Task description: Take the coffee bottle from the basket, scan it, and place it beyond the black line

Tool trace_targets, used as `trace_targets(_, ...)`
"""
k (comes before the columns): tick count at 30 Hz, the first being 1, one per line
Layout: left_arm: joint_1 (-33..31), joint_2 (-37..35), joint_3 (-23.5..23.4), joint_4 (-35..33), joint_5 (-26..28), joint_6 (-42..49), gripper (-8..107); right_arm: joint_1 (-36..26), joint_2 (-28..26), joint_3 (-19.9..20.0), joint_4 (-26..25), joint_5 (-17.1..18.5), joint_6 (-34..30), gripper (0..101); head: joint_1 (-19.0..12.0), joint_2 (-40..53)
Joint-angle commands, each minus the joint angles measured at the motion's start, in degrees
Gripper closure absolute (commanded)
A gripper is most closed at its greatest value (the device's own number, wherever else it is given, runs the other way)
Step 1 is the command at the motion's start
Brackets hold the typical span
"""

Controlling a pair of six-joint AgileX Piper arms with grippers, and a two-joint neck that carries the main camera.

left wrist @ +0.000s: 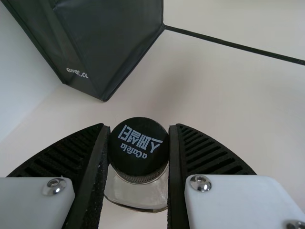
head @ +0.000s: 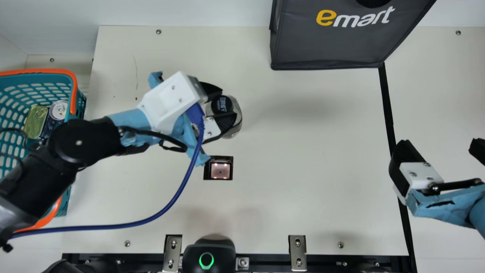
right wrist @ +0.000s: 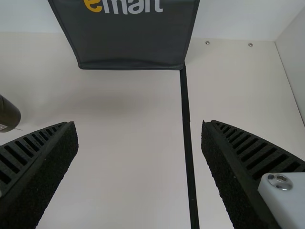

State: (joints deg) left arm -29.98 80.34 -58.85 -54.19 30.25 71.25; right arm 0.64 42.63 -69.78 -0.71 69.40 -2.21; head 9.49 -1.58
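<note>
Left jaws gripping coffee bottle (left wrist: 136, 193), cap (left wrist: 138, 147) up, axis near-vertical

A dark grey bag (head: 326, 45) with yellow and white lettering stands at the far edge of the tabletop (head: 303, 204), right of its middle. Past the left edge, a green-gold tin (head: 36, 121) lies beside a silver-topped can (head: 58, 110). Two metal brackets (head: 172, 252) sit along the near edge, well apart. A thin dark mark (head: 136, 72) shows near the far left corner.
</note>
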Motion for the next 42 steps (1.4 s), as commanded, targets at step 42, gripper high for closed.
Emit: trace_targets(42,-9.42,16.04,-13.55,6.78,-7.57,-18.07,89,0.0,0.0,0.0,0.0,0.0,0.0,10,-1.57,0.0)
